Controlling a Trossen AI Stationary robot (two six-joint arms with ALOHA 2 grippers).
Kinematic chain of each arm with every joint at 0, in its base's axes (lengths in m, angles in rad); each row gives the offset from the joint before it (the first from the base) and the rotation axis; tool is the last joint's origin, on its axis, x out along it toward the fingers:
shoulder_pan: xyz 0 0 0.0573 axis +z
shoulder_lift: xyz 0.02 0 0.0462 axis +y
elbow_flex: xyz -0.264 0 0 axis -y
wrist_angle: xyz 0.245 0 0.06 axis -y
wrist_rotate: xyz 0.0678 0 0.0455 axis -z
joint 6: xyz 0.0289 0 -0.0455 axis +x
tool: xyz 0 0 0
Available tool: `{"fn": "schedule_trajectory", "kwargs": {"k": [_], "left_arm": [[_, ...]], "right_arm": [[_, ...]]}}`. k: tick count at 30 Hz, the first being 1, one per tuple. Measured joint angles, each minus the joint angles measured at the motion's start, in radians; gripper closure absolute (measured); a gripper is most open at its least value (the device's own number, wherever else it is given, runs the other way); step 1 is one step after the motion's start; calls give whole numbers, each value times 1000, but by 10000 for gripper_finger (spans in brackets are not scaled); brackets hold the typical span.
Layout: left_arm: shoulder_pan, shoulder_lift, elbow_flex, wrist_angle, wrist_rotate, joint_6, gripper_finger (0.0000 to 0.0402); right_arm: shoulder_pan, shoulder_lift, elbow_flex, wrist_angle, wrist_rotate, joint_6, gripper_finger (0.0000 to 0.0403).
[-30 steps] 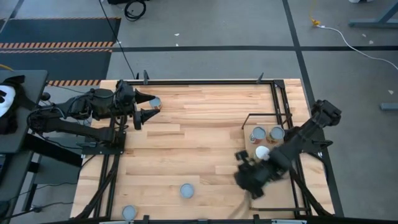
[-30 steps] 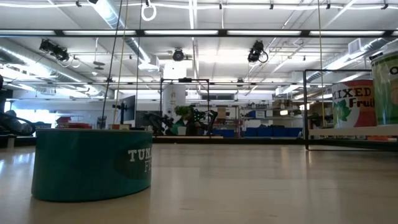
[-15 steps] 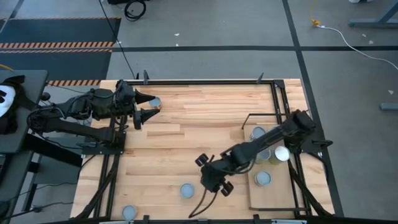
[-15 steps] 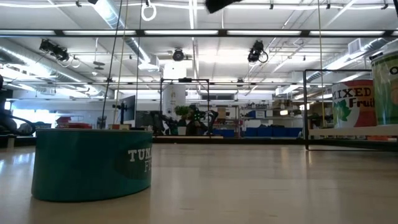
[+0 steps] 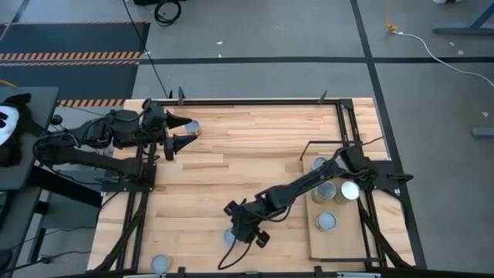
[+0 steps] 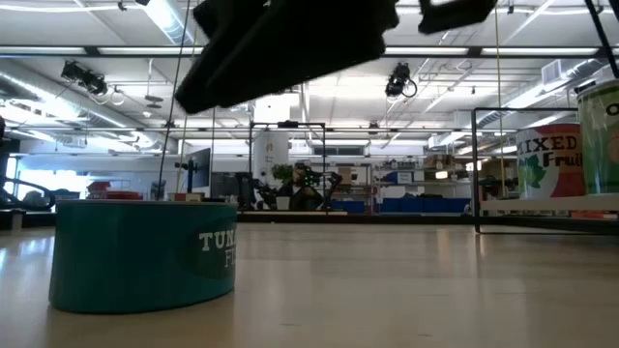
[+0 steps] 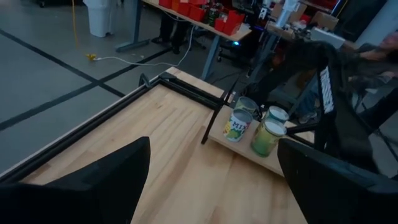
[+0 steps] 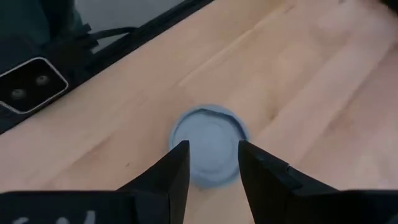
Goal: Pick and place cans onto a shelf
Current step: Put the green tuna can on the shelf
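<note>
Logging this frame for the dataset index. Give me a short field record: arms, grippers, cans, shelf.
right gripper: reached out over the table's near side, above a low teal can; fingers apart either side of its top, not gripping
left gripper: waiting at the table's far left, open, empty
can near left gripper: on the table, far left
can at near-left corner: on the table, untouched
shelf: pale board at the table's right
cans on shelf: at least four visible, one standing apart at the near end
</note>
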State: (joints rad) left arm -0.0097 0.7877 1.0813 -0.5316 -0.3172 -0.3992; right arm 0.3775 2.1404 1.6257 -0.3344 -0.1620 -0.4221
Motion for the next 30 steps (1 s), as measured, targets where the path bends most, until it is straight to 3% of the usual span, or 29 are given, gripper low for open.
{"fn": "schedule_trajectory", "kwargs": {"k": [11,17,30], "left_arm": [[-1,-2,0,-59,30,-38,45],[-6,-2,0,-61,90,-104,45],[-75,-2,0,-57,62,-105,45]], "right_arm": [[12,157,112,-19,-73,0,260],[32,162,125,-26,-74,7,260],[54,152,192,-73,-76,90,259]]}}
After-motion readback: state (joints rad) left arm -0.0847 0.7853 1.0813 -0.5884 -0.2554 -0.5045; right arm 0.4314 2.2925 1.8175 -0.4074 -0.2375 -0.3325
